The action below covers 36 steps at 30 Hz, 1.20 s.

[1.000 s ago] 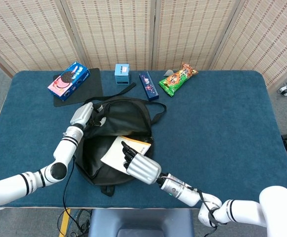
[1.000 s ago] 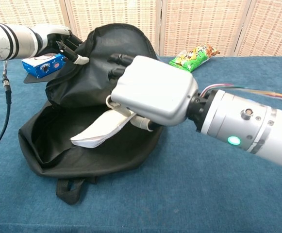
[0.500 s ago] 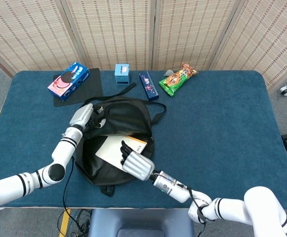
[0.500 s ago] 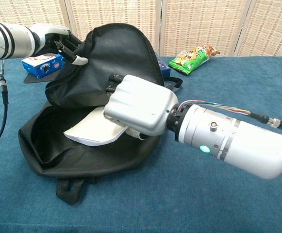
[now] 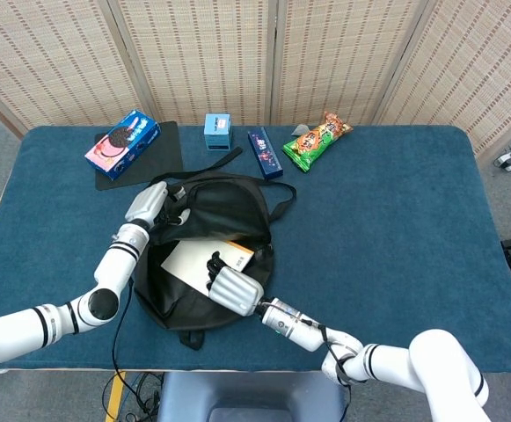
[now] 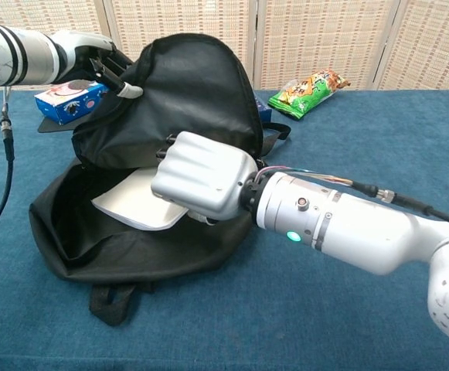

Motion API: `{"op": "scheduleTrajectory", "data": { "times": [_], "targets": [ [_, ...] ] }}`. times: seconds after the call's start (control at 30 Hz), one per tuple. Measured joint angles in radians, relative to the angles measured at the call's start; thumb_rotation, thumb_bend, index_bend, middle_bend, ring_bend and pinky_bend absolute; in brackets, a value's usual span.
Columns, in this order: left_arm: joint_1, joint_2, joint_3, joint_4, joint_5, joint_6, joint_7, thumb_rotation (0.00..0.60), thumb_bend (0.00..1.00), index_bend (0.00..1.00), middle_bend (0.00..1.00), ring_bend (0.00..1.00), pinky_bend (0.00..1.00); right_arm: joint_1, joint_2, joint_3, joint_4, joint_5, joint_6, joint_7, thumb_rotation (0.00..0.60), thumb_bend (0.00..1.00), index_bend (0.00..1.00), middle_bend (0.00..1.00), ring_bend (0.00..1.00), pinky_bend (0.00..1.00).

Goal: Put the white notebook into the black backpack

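Change: since a second ago I have pushed the flat white notebook [image 5: 189,261] further left and deeper into the soft black fabric backpack [image 5: 229,204]; my right forearm now reaches further across the bag's mouth.
Right hand: my silver right hand [image 5: 231,287] is clamped on the near edge of the notebook, fingers curled over it; in the chest view the hand [image 6: 201,177] covers the notebook's right end.
Left hand: my left hand [image 5: 152,204] grips the backpack's upper flap at the opening and holds it lifted; in the chest view its fingers [image 6: 108,69] pinch the fabric edge at the top left.
Notebook: it lies tilted inside the open bag, mostly within the mouth, its pale cover [image 6: 135,202] showing between flap and lower wall.
Backpack: it lies flat on the blue cloth-covered table [image 5: 396,220], mouth gaping, straps trailing toward the far side.
Far edge: a blue and pink biscuit box [image 5: 122,139] on a black mat [image 5: 163,149], a small light-blue carton [image 5: 217,131], a dark blue slim box [image 5: 264,151] and a green and orange snack bag [image 5: 316,138] sit well apart from the bag's mouth.
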Motion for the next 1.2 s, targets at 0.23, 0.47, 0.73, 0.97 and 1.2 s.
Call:
{"op": "scheduleTrajectory", "data": {
  "times": [0.23,0.47,0.73,0.97,1.2],
  "targets": [
    [-0.004,0.014,-0.003,-0.004,-0.045,-0.005,-0.006,0.600,0.54,0.79,0.46,0.34,0.12,0.022,-0.046,0.007,0.081,0.007,0.002,-0.003,0.600,0.37,0.70,0.52,0.28,0.26],
    [-0.003,0.045,-0.008,-0.019,-0.075,-0.028,-0.026,0.600,0.54,0.79,0.46,0.34,0.12,0.033,-0.077,0.008,0.156,0.013,0.017,0.022,0.600,0.35,0.70,0.52,0.28,0.26],
    [-0.005,0.051,0.002,-0.021,-0.083,-0.033,-0.031,0.600,0.54,0.79,0.46,0.34,0.12,0.031,-0.091,0.004,0.211,0.030,0.038,0.062,0.600,0.27,0.67,0.52,0.28,0.26],
    [-0.008,0.067,0.002,-0.027,-0.107,-0.056,-0.048,0.600,0.54,0.79,0.46,0.34,0.12,0.024,-0.105,0.012,0.235,0.062,0.041,0.060,0.600,0.08,0.30,0.44,0.28,0.26],
    [0.001,0.077,0.018,-0.032,-0.090,-0.066,-0.061,0.600,0.53,0.75,0.46,0.34,0.12,0.006,-0.052,0.005,0.139,0.062,0.064,0.050,0.600,0.02,0.16,0.34,0.22,0.26]
  ]
}}
